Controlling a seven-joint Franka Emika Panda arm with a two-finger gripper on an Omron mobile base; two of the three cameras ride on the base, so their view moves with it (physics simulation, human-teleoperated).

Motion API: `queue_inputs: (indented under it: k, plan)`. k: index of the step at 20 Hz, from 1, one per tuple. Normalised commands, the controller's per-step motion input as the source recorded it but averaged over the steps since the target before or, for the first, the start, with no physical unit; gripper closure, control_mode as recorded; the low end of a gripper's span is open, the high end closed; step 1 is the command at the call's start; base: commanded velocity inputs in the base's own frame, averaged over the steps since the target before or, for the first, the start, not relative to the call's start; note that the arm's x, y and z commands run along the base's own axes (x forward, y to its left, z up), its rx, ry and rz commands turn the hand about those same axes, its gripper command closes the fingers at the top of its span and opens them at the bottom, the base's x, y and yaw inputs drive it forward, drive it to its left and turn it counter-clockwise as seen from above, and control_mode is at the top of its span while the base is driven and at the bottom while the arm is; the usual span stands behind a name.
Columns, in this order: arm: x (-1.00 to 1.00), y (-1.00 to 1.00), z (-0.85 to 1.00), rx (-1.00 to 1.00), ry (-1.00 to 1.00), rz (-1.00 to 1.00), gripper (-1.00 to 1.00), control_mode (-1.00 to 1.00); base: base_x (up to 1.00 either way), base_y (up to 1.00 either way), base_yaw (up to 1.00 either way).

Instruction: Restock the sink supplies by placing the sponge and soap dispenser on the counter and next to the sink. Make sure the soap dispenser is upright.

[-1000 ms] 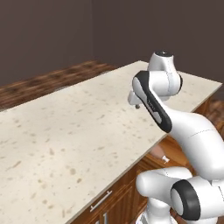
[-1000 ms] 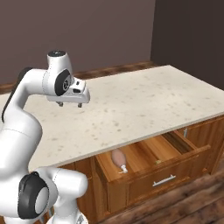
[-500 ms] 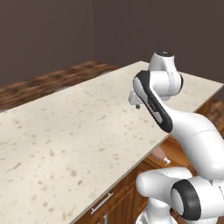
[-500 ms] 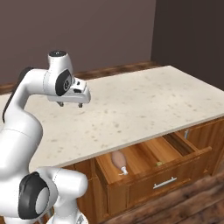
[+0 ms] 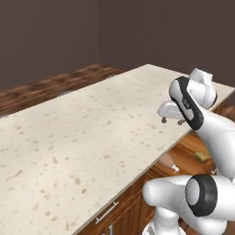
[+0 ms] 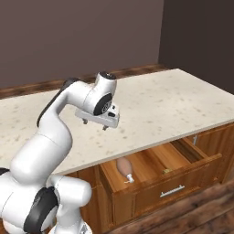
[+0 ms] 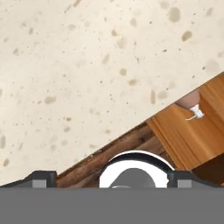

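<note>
The gripper (image 6: 95,123) is hovering released over the counter (image 6: 155,103) edge. The soap dispenser (image 6: 124,168) is lying in the open drawer (image 6: 157,176), at the gripper's 2 o'clock.

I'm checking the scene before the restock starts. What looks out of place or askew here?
The egg-shaped reddish-brown soap dispenser with its pale pump lies on its side in the open wooden drawer under the beige speckled counter, not upright. A small yellow-green piece, likely the sponge, sits by the drawer's front.
</note>
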Motion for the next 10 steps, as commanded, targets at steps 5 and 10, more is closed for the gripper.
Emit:
queue_inputs:
  k: [5, 10]
  plan:
    - [-0.43, -1.00, -0.97, 0.28, 0.00, -0.01, -1.00, -1.00, 0.00, 0.00, 0.00]
    - [-0.41, -0.86, -0.81, 0.08, 0.01, -0.07, -1.00, -1.00, 0.00, 0.00, 0.00]
